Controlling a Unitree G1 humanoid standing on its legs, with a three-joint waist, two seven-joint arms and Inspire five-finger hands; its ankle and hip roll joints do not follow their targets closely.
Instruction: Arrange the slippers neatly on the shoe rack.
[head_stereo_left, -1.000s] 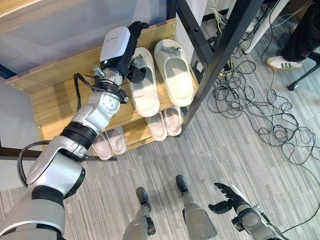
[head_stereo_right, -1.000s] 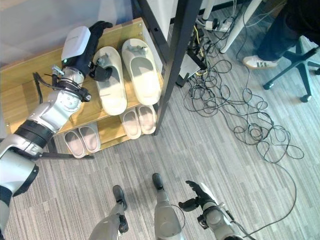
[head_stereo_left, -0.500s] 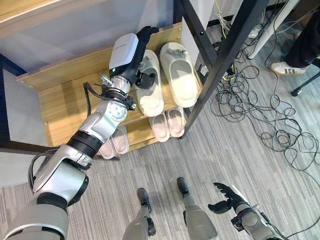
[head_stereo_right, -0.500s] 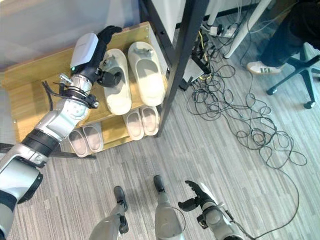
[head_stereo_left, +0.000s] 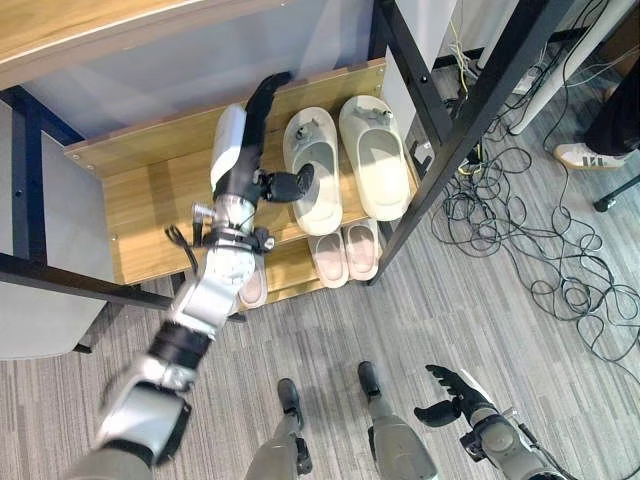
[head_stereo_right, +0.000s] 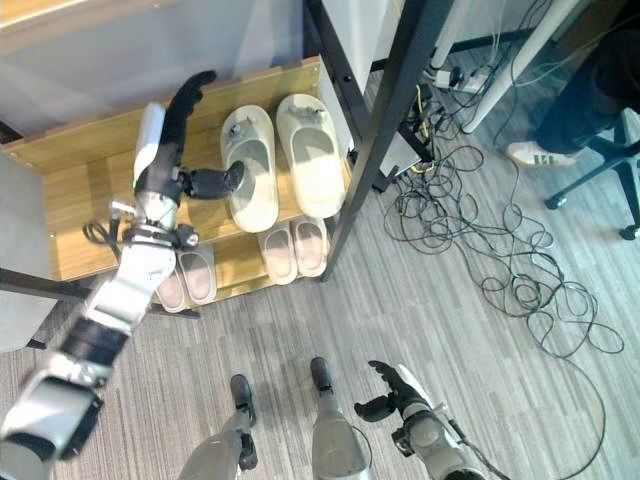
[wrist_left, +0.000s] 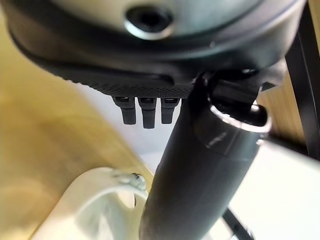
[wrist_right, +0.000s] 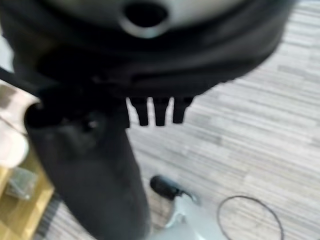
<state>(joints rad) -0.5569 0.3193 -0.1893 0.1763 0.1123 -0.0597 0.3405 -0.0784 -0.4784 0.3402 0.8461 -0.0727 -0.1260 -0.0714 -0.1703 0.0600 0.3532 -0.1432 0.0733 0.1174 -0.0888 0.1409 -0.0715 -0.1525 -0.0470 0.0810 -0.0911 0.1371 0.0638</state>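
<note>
On shoe rack (head_stereo_left: 150, 200): cream slippers (head_stereo_left: 345, 165) paired; left hand (head_stereo_left: 245, 140) beside.

Two large slippers (head_stereo_left: 345, 168) lie side by side on the right of the shoe rack's (head_stereo_left: 150, 200) top shelf. Smaller pairs (head_stereo_left: 343, 252) sit on the shelf below. Cables (head_stereo_left: 520, 230) sprawl on the floor at right.
</note>
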